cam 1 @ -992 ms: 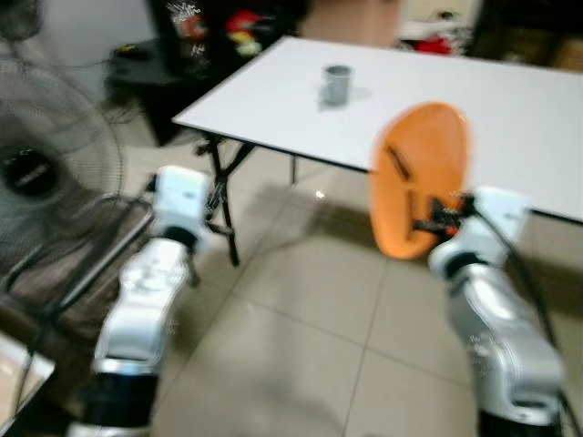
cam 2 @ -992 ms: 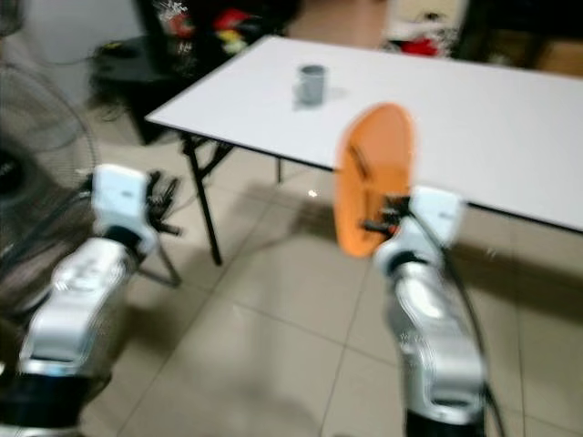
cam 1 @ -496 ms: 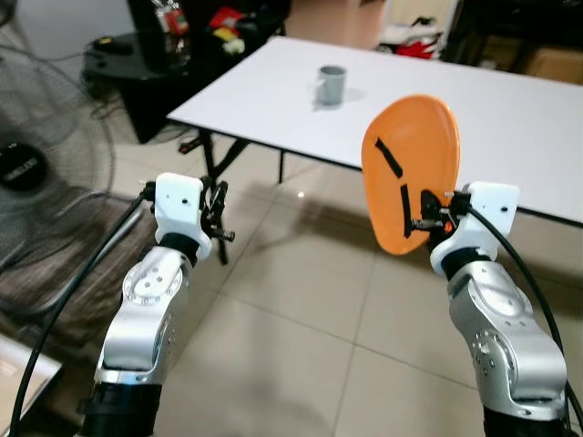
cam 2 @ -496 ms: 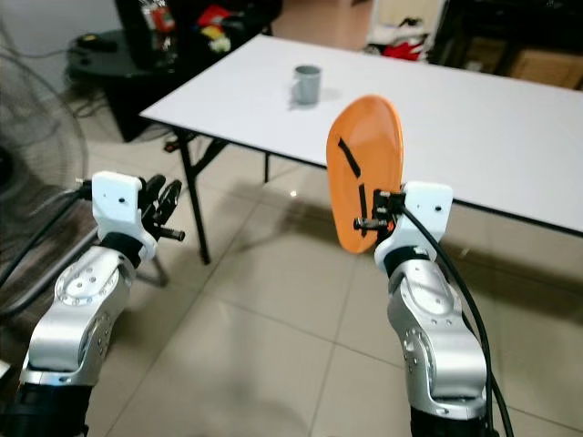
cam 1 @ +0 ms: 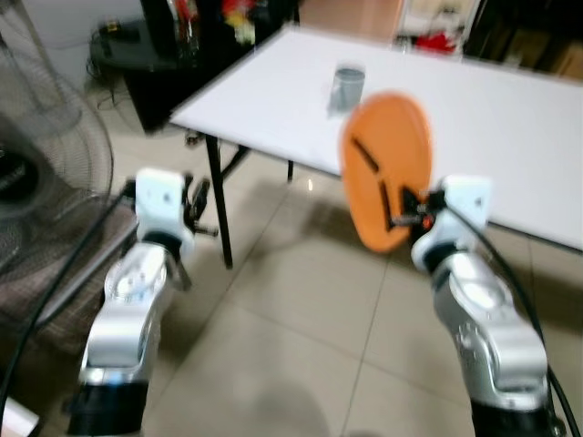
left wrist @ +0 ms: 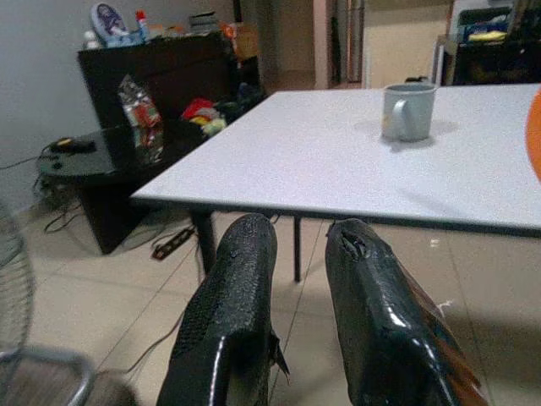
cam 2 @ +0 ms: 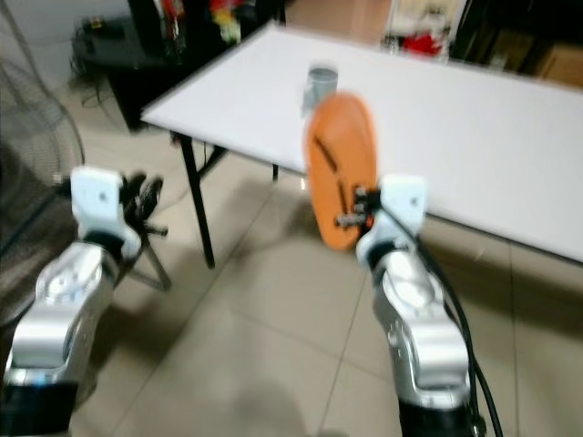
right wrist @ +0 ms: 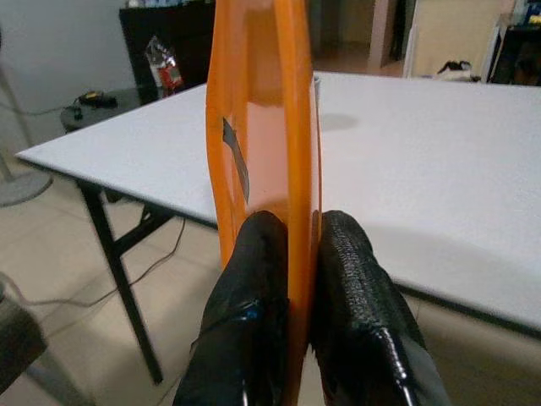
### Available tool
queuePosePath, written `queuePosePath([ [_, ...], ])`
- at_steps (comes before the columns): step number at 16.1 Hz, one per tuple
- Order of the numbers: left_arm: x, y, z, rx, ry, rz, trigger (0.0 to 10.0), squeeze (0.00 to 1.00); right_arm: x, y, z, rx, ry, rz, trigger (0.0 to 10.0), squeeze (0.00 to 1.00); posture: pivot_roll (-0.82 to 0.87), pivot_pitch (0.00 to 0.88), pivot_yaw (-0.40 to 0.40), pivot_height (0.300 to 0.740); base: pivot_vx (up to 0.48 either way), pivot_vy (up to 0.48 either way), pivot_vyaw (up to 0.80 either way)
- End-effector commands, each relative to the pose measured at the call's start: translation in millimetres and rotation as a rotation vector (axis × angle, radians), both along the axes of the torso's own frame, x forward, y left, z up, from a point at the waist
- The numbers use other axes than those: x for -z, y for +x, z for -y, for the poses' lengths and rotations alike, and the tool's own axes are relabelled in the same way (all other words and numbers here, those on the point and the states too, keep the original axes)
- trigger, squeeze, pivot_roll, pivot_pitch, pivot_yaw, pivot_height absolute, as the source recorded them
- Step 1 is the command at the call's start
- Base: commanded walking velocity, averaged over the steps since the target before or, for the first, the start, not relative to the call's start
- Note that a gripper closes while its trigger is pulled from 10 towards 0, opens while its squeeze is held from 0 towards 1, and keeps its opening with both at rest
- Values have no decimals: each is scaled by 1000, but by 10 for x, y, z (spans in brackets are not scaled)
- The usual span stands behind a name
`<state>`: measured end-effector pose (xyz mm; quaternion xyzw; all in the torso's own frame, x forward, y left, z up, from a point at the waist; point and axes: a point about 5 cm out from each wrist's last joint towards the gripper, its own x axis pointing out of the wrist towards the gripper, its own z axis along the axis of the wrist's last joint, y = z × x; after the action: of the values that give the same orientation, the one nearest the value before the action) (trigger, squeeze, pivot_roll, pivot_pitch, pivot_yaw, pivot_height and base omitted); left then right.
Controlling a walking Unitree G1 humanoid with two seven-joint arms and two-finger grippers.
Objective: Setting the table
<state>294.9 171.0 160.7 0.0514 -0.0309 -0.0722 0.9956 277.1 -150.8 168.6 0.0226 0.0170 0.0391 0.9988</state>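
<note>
On the far left stands a fan point(cam 1: 41, 173) with a wire grille, and behind it a dark cabinet point(left wrist: 161, 127) loaded with small packets. The left gripper point(left wrist: 296, 254) is raised in front of the robot, over the tiled floor point(cam 1: 301, 309) and short of the near left corner of the white table point(cam 1: 510, 118). Its two black fingers point(left wrist: 237, 304) lie close together with a narrow gap between them, and they hold nothing.

The table has black folding legs point(cam 1: 219, 205). A grey mug point(cam 1: 347, 86) stands upright on it, toward the far left part of the top, well in from the near edge. In the left wrist view the mug's handle faces the camera.

To the right of the mug, and nearer the robot, is the orange plate point(cam 1: 385, 168). It is held on edge, nearly upright, its rim reaching above the right gripper point(right wrist: 300, 245) and its face turned toward the robot's left. The right gripper pinches the plate's lower rim: one black finger point(right wrist: 254, 279) presses on each face of the plate, with the plate's edge running up between them. The plate hangs in the air at the near edge of the table, partly overlapping it as seen from the head, and it does not rest on the top. The head views are somewhat blurred.
</note>
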Motion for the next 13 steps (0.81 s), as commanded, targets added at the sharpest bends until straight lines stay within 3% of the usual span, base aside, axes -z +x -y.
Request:
queuePosePath([
  [1,-9,13,107,42,-6,2,10000,0,-120,-6,93,24,-3,63,10000,0,28,0,8,740,480,0,0],
  [13,27,13,140,74,-14,-1,10000,0,-207,5,-66,-164,164,40,10000,0,30,0,-11,740,480,0,0],
])
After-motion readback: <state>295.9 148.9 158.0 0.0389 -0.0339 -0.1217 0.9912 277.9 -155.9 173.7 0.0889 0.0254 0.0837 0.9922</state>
